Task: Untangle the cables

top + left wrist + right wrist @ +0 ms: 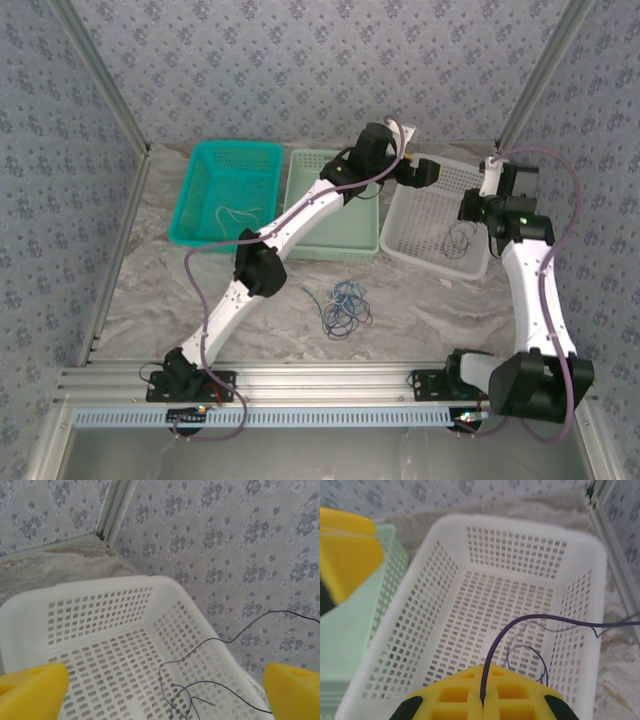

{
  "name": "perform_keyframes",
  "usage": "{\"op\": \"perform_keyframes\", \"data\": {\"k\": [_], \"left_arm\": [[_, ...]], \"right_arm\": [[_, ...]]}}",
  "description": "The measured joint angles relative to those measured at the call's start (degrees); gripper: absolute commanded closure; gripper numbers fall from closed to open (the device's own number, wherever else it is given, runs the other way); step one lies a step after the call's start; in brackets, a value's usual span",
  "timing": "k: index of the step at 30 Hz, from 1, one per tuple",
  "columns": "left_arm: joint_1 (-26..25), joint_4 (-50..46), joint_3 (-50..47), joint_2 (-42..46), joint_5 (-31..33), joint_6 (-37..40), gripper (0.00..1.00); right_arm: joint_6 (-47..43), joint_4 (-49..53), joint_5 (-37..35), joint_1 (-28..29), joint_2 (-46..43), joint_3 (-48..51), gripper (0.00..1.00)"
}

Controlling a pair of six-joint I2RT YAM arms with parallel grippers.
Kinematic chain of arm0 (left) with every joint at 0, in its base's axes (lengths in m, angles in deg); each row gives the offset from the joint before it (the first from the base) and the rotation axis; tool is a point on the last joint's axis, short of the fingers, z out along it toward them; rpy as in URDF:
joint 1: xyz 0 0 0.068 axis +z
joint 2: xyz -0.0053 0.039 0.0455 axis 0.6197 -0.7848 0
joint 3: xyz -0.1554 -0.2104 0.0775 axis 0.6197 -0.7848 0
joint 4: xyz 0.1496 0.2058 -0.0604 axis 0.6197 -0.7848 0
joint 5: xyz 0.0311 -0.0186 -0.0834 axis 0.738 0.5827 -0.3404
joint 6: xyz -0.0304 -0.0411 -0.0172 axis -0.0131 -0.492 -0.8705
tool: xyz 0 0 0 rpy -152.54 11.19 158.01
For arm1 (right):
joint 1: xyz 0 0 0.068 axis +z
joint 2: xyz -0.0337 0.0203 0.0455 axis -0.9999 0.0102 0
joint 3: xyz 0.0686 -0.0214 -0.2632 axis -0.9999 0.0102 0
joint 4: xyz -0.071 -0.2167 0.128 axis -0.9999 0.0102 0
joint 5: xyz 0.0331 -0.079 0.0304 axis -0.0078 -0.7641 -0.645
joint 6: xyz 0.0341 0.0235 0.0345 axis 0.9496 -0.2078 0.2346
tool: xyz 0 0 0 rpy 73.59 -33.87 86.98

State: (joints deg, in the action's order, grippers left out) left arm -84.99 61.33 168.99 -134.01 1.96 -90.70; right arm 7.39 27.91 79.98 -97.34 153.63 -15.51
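A dark purple-black cable [460, 240] lies partly in the white basket [430, 263], and one end rises to my right gripper [468, 210] above the basket's right side. In the right wrist view the right gripper [483, 674] is shut on that cable [520, 621], which arcs up out of the pads. My left gripper [418, 172] hangs over the basket's far left corner. Its yellow fingers [30, 690] stand wide open with the cable [212, 638] below them, untouched. A blue cable [343, 305] lies in loops on the table. A whitish cable [235, 215] rests in the teal basket [200, 243].
A pale green basket [330, 250] stands between the teal and white ones. All three baskets line the back of the table, close to the patterned walls and metal corner posts. The blue loops lie on the marbled tabletop in front of the green basket.
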Motion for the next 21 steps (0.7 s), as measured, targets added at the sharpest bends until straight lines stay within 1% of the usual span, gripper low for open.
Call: {"op": "perform_keyframes", "data": {"k": [5, 8, 10, 11, 13, 14, 15, 17, 18, 19, 21], "left_arm": [[-0.55, -5.40, 0.00, 0.00, 0.22, 1.20, 0.01], [-1.11, -9.07, 0.00, 0.22, 1.49, 2.29, 0.01], [-1.46, -11.47, -0.02, 0.70, 2.43, 3.19, 0.01], [-1.57, -12.57, -0.04, 1.20, 3.06, 3.56, 0.00], [-1.81, -14.29, -0.81, 2.82, 4.26, 4.26, 0.01], [-1.86, -14.73, -1.75, 4.17, 4.92, 4.68, 0.01], [-1.95, -15.10, -2.93, 5.73, 5.73, 5.11, 0.00], [-1.95, -15.30, -6.21, 9.31, 7.65, 6.08, 0.01], [-1.95, -15.30, -8.24, 11.30, 8.90, 6.58, 0.01], [-1.95, -15.08, -10.75, 13.46, 10.40, 6.97, 0.01], [-1.77, -13.44, -18.84, 19.39, 13.81, 7.54, 0.01]], "right_arm": [[0.00, 1.36, 1.31, -0.33, 6.40, 0.28, 0.98], [0.00, 1.75, 2.75, -0.35, 10.10, 0.37, 0.98], [-0.02, 1.86, 3.74, -0.31, 11.45, 0.39, 0.96], [-0.02, 1.95, 4.13, -0.28, 11.82, 0.39, 0.92], [-0.09, 1.99, 4.63, -0.20, 12.22, 0.37, 0.77], [-0.17, 2.14, 4.70, -0.20, 12.55, 0.28, 0.64], [0.09, 2.51, 4.61, -0.20, 13.18, 0.02, 0.46], [0.46, 3.10, 4.17, -0.20, 15.06, -0.55, 0.35], [0.59, 3.32, 3.87, -0.20, 16.13, -0.66, 0.27], [1.03, 3.65, 3.61, -0.20, 16.83, -0.68, 0.22], [1.27, 4.74, 2.82, 0.02, 17.62, -0.66, 0.21]]}}
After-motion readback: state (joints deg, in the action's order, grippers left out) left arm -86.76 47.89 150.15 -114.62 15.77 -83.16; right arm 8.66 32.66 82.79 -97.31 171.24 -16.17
